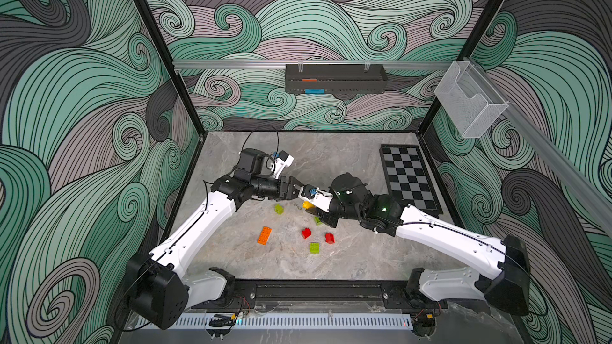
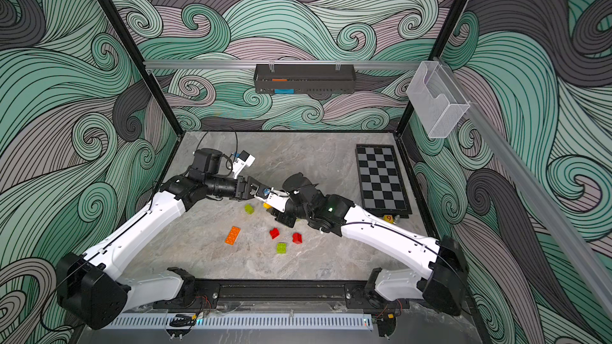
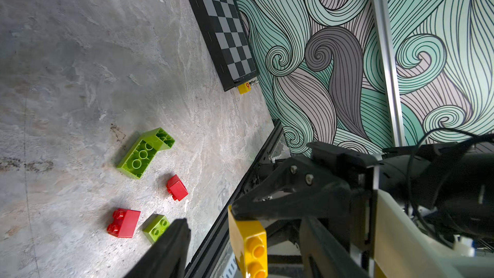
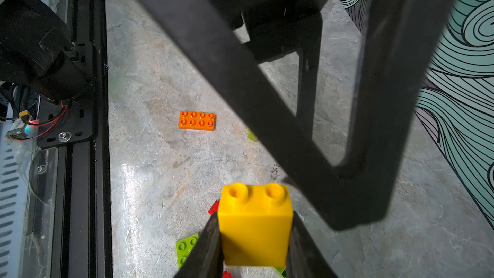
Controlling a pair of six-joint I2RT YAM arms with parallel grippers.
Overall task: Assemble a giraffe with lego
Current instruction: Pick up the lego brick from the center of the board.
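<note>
My right jaws pinch the yellow brick (image 4: 255, 236), studs outward, lifted off the worktop (image 1: 331, 167) and well apart from the orange brick (image 4: 197, 120). My left jaws stand spread either side of it, probably for a handover.

— Where is the yellow brick (image 4: 255, 225)?
— Pinched between the right gripper's (image 4: 254, 215) fingers, raised off the worktop (image 1: 347, 167), with its two studs pointing out past the fingertips.
— And the others?
— They lie loose. A lime piece (image 3: 144, 153) is just under that gripper, hollow underside showing. Two red bricks (image 1: 306, 233) (image 1: 329, 237) and a small lime brick (image 1: 314, 247), studs up, are near it. Another lime brick (image 1: 279, 209) sits beside it. The long orange brick (image 1: 264, 235) lies flat, studs up, farthest off.
</note>
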